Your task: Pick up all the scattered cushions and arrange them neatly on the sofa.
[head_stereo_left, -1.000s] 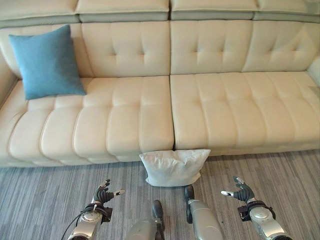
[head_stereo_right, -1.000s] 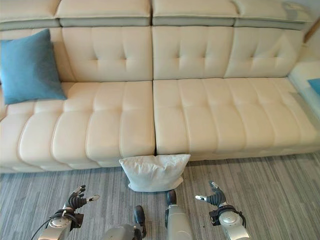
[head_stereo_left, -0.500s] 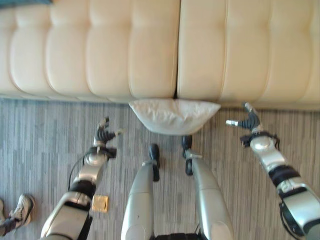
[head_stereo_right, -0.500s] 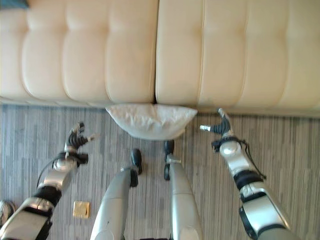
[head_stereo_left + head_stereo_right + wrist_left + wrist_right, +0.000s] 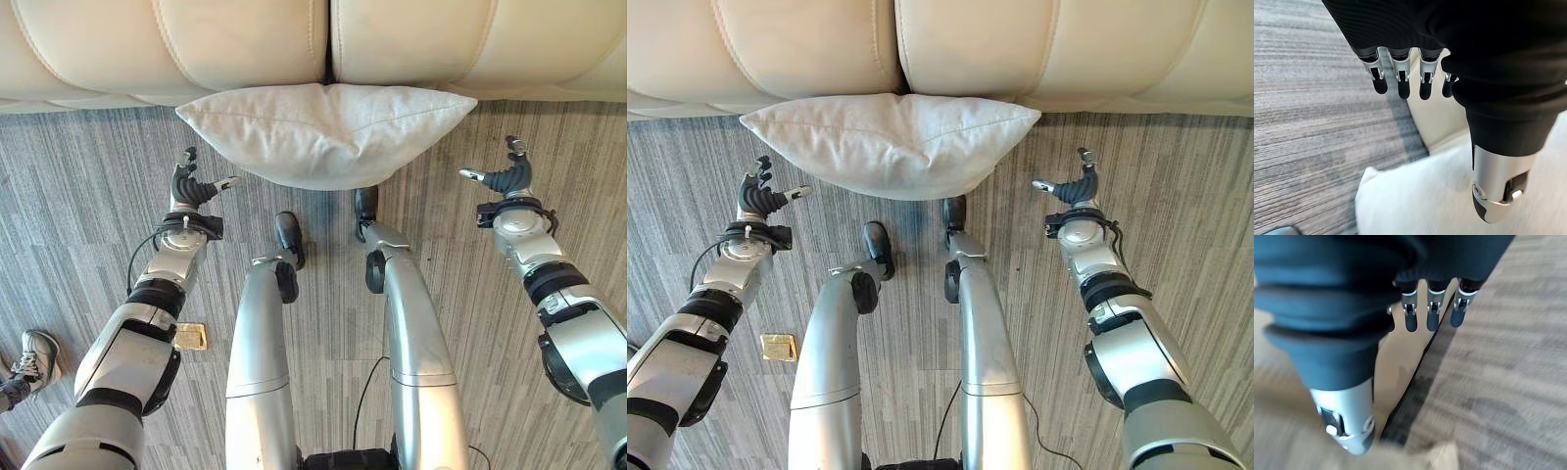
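Left eye view: 1 white cushion (image 5: 323,132) lies on the floor (image 5: 88,176) against the sofa (image 5: 245,44) at 12 o'clock. Left hand (image 5: 191,186) at 9 o'clock and right hand (image 5: 507,176) at 3 o'clock flank it, fingers relaxed, holding nothing.

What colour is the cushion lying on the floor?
White; the cushion shows best in the left eye view.

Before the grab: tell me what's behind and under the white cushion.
Behind the white cushion is the cream sofa, at the seam between two seat sections. Under it lies grey striped carpet; anything beneath the cushion itself is covered. Left hand and right hand flank it, open.
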`<state>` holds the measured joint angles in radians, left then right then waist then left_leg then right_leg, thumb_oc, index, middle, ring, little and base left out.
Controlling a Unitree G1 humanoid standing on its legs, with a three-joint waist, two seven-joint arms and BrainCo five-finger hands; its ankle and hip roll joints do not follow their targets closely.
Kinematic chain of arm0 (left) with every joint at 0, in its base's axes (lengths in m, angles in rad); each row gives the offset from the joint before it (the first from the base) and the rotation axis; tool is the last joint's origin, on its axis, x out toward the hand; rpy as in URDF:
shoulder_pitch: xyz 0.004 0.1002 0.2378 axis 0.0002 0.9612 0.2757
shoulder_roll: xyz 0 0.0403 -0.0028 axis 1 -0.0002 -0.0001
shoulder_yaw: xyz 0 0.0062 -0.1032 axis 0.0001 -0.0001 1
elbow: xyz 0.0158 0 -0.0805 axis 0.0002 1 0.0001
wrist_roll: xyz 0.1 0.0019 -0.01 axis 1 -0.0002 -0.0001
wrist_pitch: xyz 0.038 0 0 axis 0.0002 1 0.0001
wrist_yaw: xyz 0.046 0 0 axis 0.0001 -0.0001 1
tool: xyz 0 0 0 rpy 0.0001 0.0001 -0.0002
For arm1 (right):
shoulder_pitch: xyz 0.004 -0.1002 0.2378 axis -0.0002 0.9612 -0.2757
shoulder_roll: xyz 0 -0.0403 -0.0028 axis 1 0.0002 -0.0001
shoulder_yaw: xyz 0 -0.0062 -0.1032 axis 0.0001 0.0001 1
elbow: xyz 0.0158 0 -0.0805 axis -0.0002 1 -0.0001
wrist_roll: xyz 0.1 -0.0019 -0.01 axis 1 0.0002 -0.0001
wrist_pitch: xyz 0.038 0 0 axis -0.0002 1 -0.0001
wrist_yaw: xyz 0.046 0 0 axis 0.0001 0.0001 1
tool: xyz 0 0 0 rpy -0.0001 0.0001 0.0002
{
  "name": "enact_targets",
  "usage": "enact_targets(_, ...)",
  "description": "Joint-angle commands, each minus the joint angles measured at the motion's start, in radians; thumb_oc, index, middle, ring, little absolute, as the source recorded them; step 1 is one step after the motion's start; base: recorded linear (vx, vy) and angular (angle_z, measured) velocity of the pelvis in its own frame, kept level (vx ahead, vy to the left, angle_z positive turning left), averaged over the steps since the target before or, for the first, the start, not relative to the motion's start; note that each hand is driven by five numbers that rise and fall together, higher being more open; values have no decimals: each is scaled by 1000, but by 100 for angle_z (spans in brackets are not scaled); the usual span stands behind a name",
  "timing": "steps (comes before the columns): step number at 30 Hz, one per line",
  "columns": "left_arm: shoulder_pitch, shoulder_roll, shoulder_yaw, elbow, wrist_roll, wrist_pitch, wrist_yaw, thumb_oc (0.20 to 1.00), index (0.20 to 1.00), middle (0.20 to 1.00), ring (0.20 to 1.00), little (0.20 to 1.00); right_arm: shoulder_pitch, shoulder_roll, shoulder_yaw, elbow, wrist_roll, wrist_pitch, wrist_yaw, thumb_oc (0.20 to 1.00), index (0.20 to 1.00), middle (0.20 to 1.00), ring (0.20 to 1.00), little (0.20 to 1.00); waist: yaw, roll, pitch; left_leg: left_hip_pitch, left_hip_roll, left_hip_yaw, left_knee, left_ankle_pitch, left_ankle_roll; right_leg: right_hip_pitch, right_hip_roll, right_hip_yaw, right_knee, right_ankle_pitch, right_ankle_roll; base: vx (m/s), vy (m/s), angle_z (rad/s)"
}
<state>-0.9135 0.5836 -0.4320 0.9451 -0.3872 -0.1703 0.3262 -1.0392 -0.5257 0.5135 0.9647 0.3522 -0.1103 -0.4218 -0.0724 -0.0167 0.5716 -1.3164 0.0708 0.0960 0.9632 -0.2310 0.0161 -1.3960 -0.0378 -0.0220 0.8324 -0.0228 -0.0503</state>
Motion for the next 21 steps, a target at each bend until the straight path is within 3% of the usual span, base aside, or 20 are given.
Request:
enact_targets(1, 24, -42, -11, 4, 65, -15, 23, 1000, 1000, 1000, 1000, 1000, 19, 103, 59, -33, -4, -45, -6, 1000, 1000, 1000, 1000, 1000, 2, 27, -140, -10, -5, -28, 17, -39, -16, 34, -5, 48, 68, -154, 62, 9, -2, -11)
enact_targets(4, -61, -101, -72, -5, 110, -16, 60, 1000, 1000, 1000, 1000, 1000, -37, 236, 116, -80, 20, -86, -6, 1000, 1000, 1000, 1000, 1000, 12, 39, -150, -11, -16, -33, 4, -27, -15, 31, -5, 40, 66, -149, 61, 1, -11, -6)
enact_targets(7, -98, -110, -80, -6, 109, -21, 81, 1000, 1000, 1000, 1000, 1000, -61, 292, 128, -110, 47, -109, -5, 1000, 1000, 1000, 1000, 1000, 17, 46, -159, -6, -22, -37, -10, -21, -19, 37, -7, 40, 56, -143, 62, -22, -14, 6)
enact_targets(8, -116, -101, -81, -29, 112, -32, 101, 573, 573, 573, 573, 573, -73, 317, 127, -141, 63, -130, -1, 200, 200, 200, 200, 200, 21, 52, -165, -5, -28, -40, -19, -14, -21, 40, -7, 38, 51, -138, 63, -38, -19, 5)
enact_targets(9, -122, -95, -80, -53, 116, -43, 113, 200, 200, 200, 200, 200, -72, 324, 124, -164, 72, -142, 5, 200, 200, 200, 200, 200, 24, 54, -169, -4, -32, -41, -24, -11, -23, 42, -7, 37, 46, -135, 64, -37, -9, 6)
enact_targets(14, -79, -78, -44, -169, 87, -90, 120, 200, 200, 200, 200, 200, -32, 317, 102, -249, 92, -172, 27, 200, 200, 200, 200, 200, 34, 55, -190, 23, -39, -41, -76, 8, -31, 70, -12, 37, 6, -116, 72, -28, 13, 11)
enact_targets(21, 47, -142, 3, -366, 107, -115, 127, 200, 200, 200, 200, 200, 120, 292, 23, -378, 106, -194, 50, 200, 200, 200, 200, 200, 32, 47, -214, 169, -31, -42, -206, 33, -40, 214, -36, 26, -117, -87, 89, -12, 13, 1)
